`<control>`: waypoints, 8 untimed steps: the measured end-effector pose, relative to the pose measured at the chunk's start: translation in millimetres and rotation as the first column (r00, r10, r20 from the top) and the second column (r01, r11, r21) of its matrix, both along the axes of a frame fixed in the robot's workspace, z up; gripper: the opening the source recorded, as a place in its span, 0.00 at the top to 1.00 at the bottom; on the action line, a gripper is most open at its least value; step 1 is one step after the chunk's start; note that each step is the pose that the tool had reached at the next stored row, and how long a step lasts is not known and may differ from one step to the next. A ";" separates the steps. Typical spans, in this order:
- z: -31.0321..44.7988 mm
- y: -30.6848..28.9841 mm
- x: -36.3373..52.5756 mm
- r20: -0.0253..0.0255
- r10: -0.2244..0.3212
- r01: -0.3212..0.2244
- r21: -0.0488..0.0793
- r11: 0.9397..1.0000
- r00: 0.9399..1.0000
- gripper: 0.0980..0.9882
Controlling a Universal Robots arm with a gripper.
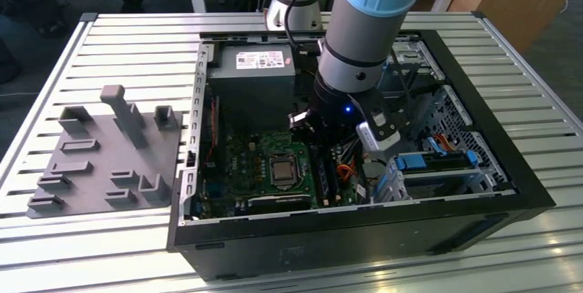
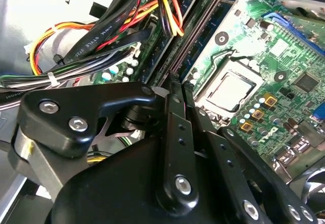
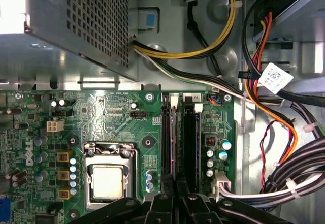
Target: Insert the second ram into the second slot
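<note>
Had the fingers [image 3: 184, 193] pinched shut on the second ram [image 3: 171, 132], deep down inside the open computer case [image 1: 364, 228]. Held it upright along the memory slot just beside the processor socket [image 3: 108, 181], on the exterior view's right of that socket.

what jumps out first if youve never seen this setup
The big blue-capped robot arm reaching into an open black computer case on the slatted table, in the exterior view. In the first wrist view, its gripper sits at the memory slots, beside the silver processor on the green motherboard.
</note>
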State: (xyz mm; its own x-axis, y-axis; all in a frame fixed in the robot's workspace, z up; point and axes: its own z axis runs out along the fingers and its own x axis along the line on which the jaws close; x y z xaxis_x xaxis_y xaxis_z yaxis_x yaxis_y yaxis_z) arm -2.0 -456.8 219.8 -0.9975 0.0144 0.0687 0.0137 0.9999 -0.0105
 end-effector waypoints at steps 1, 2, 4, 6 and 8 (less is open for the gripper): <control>0.0 0.0 0.0 0.000 0.000 0.000 -0.002 1.000 1.000 0.96; 0.0 0.0 0.0 0.000 -0.001 0.001 -0.002 1.000 1.000 0.96; -0.1 -0.1 0.0 0.000 -0.001 0.001 -0.003 1.000 1.000 0.96; -0.6 0.0 0.0 0.000 -0.001 0.001 -0.002 1.000 1.000 0.96; -0.9 0.0 0.0 0.000 -0.002 0.002 -0.003 1.000 1.000 0.96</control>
State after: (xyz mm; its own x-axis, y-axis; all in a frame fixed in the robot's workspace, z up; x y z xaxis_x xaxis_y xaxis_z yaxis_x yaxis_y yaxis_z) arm -2.0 -456.8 218.9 -0.9975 0.0161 0.0688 0.0152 0.9998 -0.0131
